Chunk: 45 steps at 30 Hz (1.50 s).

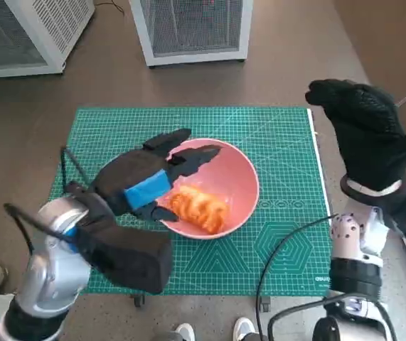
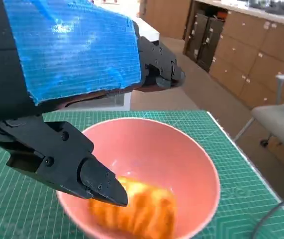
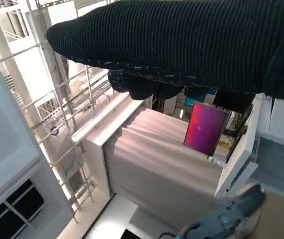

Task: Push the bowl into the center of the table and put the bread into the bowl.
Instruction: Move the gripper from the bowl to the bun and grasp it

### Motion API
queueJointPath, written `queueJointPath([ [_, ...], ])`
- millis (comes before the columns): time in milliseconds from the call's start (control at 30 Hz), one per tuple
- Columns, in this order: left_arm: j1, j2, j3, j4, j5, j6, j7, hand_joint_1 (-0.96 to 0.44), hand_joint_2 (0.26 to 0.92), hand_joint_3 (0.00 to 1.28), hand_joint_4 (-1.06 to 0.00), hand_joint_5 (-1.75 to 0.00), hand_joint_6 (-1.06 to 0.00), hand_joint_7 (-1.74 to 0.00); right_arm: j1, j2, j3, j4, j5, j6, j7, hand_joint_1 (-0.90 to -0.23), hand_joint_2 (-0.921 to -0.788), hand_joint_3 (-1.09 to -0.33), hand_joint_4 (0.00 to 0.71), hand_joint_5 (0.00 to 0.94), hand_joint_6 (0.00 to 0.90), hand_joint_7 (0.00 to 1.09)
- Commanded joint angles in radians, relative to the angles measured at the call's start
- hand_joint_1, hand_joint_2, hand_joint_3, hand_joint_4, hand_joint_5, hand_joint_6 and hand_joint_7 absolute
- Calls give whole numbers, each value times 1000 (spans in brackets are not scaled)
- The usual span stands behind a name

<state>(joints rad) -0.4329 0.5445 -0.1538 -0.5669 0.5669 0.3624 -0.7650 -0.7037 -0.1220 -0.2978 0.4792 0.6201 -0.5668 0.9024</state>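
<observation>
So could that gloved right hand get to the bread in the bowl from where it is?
Probably not easily. The right hand is raised beyond the mat's right edge, well away from the bowl, and the left hand already hangs over the bowl next to the bread, crowding that side. The bowl's right side looks open, though.

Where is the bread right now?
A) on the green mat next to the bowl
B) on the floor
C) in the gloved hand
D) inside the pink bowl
D: the bread lies inside the pink bowl, under the left hand.
</observation>
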Motion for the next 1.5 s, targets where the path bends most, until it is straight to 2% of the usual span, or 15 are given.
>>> queueJointPath([
  [33, 64, 59, 111, -123, -51, 52, -45, -253, 733, 0, 1, 1, -188, -1, 37, 9, 8, -15, -8, 12, -11, -521, -921, -534, 273, 1, 378, 1],
  [167, 116, 102, 191, -200, -84, 102, -79, -174, 715, 1, 1, 1, -189, -1, 46, 10, 11, -29, -4, 20, -12, -522, -921, -533, 272, 1, 378, 1],
  [300, 197, 166, 316, -293, -125, 181, -145, -115, 709, 1, 1, 1, -188, -1, 54, 12, 11, -40, -1, 25, -14, -522, -921, -532, 272, 0, 377, 0],
  [500, 318, 240, 457, -376, -160, 254, -208, -68, 707, 0, 1, 1, -184, 0, 64, 12, 13, -55, 2, 37, -20, -519, -921, -531, 270, 0, 376, 0],
  [733, 435, 275, 563, -442, -200, 303, -242, -45, 706, 0, 1, 1, -183, 0, 68, 14, 12, -60, 6, 45, -19, -518, -921, -529, 266, 0, 374, 0],
  [933, 500, 300, 605, -457, -239, 333, -255, -63, 707, 1, -8, -4, -198, -7, 67, 16, 11, -53, 6, 45, -16, -518, -921, -528, 262, 0, 371, 0],
  [1067, 526, 314, 601, -445, -249, 344, -244, -68, 707, 0, -33, -13, -214, -14, 67, 16, 12, -50, 6, 48, -15, -518, -921, -528, 260, 0, 369, 0],
  [1333, 550, 324, 543, -414, -239, 356, -194, -77, 708, 1, -76, -18, -242, -21, 67, 12, 13, -47, 3, 53, -13, -519, -921, -528, 258, 0, 365, 0],
  [1500, 541, 338, 471, -386, -215, 370, -154, -89, 712, 3, -87, -15, -250, -20, 64, 5, 11, -43, 4, 58, -10, -522, -921, -528, 260, 1, 365, 0],
])
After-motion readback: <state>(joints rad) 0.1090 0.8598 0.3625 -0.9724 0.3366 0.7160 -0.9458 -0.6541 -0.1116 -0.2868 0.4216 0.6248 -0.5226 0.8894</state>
